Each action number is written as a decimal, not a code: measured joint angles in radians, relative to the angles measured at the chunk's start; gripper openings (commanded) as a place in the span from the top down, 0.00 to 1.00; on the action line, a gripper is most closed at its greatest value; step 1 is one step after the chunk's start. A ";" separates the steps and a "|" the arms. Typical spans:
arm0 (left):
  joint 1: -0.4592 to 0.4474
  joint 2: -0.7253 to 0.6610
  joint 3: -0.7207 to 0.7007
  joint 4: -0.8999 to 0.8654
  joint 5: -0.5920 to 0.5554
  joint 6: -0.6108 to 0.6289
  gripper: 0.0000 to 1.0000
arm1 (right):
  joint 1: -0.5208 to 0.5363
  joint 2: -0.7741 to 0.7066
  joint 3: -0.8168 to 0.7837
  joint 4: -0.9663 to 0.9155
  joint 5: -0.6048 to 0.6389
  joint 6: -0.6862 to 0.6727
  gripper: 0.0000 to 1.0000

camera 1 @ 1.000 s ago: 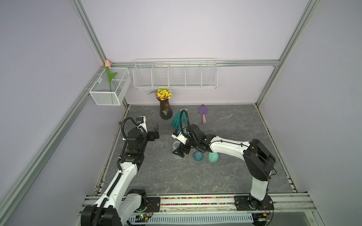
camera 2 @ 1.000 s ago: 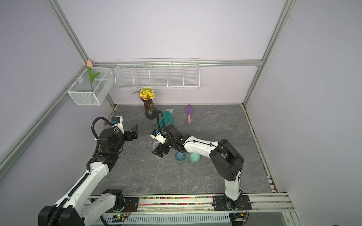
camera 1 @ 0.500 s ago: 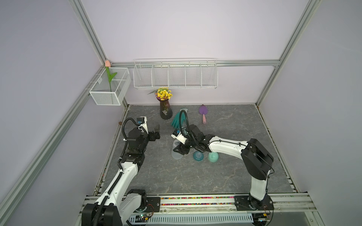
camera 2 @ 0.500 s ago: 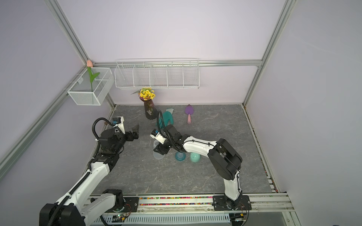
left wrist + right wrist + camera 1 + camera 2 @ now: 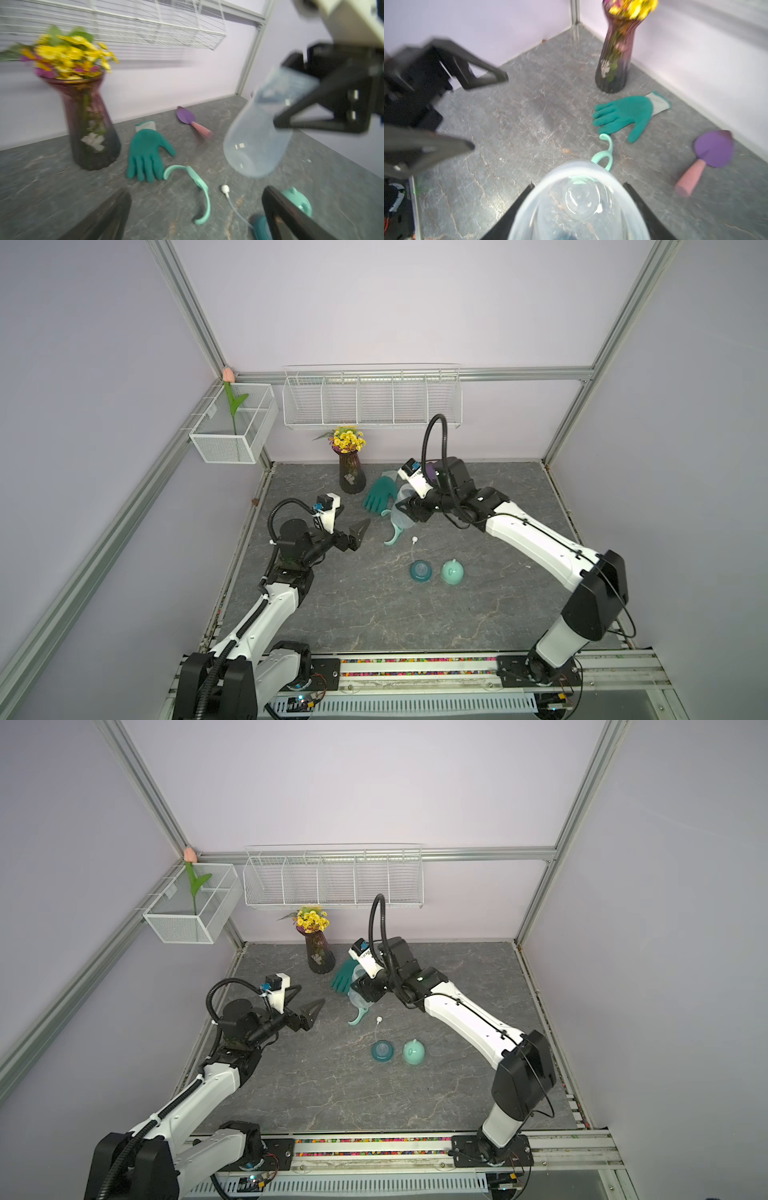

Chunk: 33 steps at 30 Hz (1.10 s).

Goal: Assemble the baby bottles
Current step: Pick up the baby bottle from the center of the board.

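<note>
Right hand [image 5: 409,511] has just clamped the frosted bottle body [image 5: 401,506] and lifted it off the counter [image 5: 374,614]. It hangs tilted above the mint two-handled ring [image 5: 392,537]. Left hand [image 5: 351,524] is released and empty. Ring fitting is likely next.

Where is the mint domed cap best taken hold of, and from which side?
Likely from above, jaws across the sides of the mint domed cap: it sits rim down, and its nub looks too small. The teal collar stands close beside, so avoid that side.
</note>
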 measured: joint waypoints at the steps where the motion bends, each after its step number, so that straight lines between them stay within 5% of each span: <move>1: -0.027 0.011 0.014 -0.027 0.027 0.021 0.01 | -0.008 -0.020 0.022 -0.011 -0.010 0.002 0.60; 12: -0.176 0.037 0.152 -0.167 0.094 0.171 0.01 | 0.008 -0.046 0.067 -0.109 -0.243 0.072 0.61; 33: -0.197 0.034 0.175 -0.188 0.116 0.200 0.10 | 0.042 -0.023 0.043 -0.018 -0.400 0.160 0.61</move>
